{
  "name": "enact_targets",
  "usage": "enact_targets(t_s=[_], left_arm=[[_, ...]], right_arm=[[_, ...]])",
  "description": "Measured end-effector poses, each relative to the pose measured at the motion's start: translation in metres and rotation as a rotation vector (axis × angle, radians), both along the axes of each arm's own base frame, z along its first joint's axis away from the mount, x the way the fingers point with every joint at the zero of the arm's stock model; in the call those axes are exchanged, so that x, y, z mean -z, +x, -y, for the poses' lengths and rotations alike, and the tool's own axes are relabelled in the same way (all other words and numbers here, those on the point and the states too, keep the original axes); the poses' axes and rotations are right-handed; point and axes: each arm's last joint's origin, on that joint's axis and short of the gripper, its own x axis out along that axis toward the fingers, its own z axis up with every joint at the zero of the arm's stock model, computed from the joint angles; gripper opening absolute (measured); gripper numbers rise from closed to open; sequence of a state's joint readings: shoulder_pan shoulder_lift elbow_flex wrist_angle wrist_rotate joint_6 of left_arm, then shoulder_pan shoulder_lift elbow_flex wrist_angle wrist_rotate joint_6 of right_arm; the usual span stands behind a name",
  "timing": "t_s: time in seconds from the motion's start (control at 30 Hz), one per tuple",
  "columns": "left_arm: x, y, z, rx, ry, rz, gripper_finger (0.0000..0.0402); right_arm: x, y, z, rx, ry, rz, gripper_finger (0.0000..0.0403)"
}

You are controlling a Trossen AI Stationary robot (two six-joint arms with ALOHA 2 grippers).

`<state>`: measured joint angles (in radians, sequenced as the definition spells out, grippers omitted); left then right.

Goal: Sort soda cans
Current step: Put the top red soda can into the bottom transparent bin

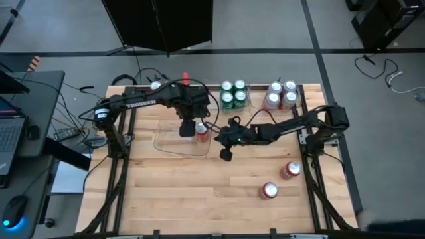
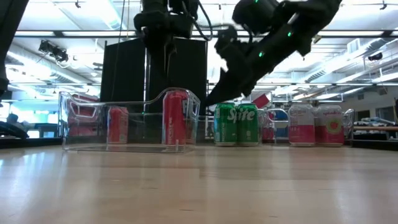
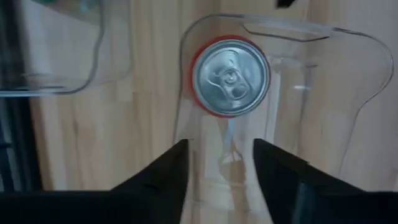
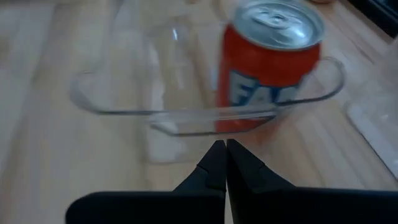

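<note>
Here the left claw (image 3: pixel 221 165) hangs part-open and empty above the red can (image 3: pixel 230 76); the right claw (image 4: pixel 221 163) is pinched tight, empty.

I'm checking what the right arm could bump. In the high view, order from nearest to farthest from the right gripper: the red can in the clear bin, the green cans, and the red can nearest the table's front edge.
From the right gripper:
1. Red can in the clear bin, on its left-arm side.
2. Green cans, at the table's back edge.
3. Front red can, on the open wood toward the right-arm side.

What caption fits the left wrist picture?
Left pincer, open, hovers above a red can standing inside the clear bin.
</note>
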<state>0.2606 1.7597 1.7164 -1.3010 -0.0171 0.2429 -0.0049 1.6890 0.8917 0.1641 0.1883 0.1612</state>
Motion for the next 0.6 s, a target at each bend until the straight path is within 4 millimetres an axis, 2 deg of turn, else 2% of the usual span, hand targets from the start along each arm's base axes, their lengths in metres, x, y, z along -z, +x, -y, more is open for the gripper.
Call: enact_targets(t_s=[0.2,0.4,0.6], left_arm=[[-0.015,-0.012,-0.012,-0.032,0.025,0.072,0.0088],[-0.018,-0.034,-0.024,-0.095,0.024,0.114,0.0012],[-0.018,-0.063,-0.029,-0.157,0.03,0.18,0.0012]], right_arm=[[0.015,0.008,0.021,0.06,-0.001,0.021,0.0],[0.023,0.014,0.033,0.089,-0.009,0.055,0.0],[0.02,0.017,0.043,0.099,-0.033,0.111,0.0]])
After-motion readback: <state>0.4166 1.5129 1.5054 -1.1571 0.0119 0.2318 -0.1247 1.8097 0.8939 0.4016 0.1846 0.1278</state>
